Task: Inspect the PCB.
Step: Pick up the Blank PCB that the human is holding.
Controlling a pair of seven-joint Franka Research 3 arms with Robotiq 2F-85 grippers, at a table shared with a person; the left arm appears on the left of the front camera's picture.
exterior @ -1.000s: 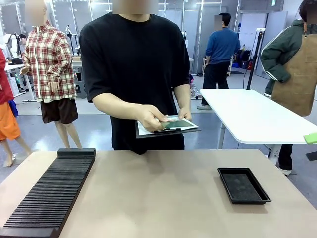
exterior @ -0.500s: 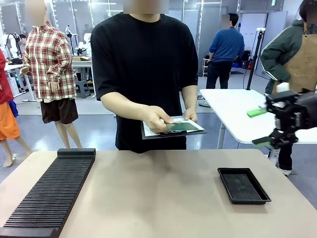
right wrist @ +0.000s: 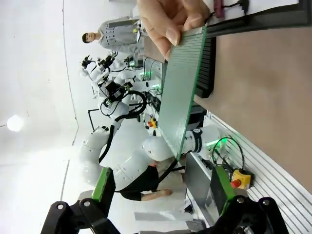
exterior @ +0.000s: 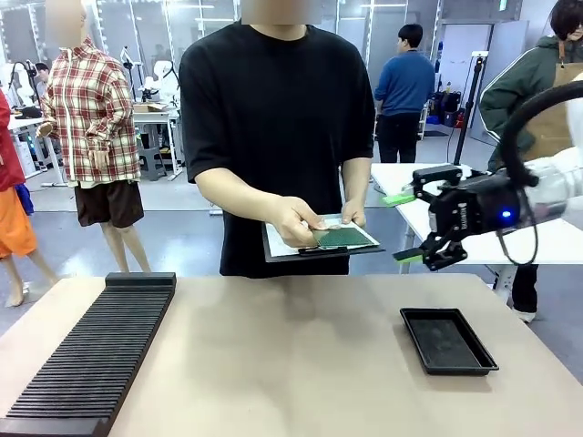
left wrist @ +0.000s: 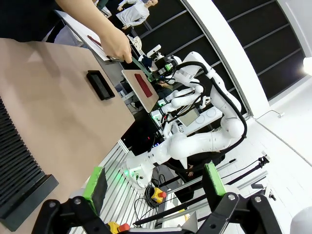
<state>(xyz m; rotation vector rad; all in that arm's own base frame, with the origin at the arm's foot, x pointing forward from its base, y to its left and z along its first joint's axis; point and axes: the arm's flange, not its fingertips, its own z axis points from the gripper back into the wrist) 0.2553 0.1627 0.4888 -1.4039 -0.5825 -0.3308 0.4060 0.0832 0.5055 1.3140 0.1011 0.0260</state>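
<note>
PCB: green PCB (exterior: pixel 343 237) is held out clear of the clipboard (exterior: pixel 355 251), pinched at its left edge by the person's hand (exterior: pixel 296 221).
Changed: my right gripper (exterior: pixel 403 228) has swung in from the right. A second ago it was at the right side of the frame; now it's just right of the clipboard, level with it.
Right gripper: pads wide apart, nothing held. On the wrist view the PCB (right wrist: pixel 183 87) is dead ahead, lined up with the gap.
Left gripper: left gripper (left wrist: pixel 155 178) also spread, empty, well back from the clipboard.
Clipboard: person has shifted it slightly toward my right side.
Meaning: looks like a handover is starting. Inspection not begun, PCB not yet in my grasp.
</note>
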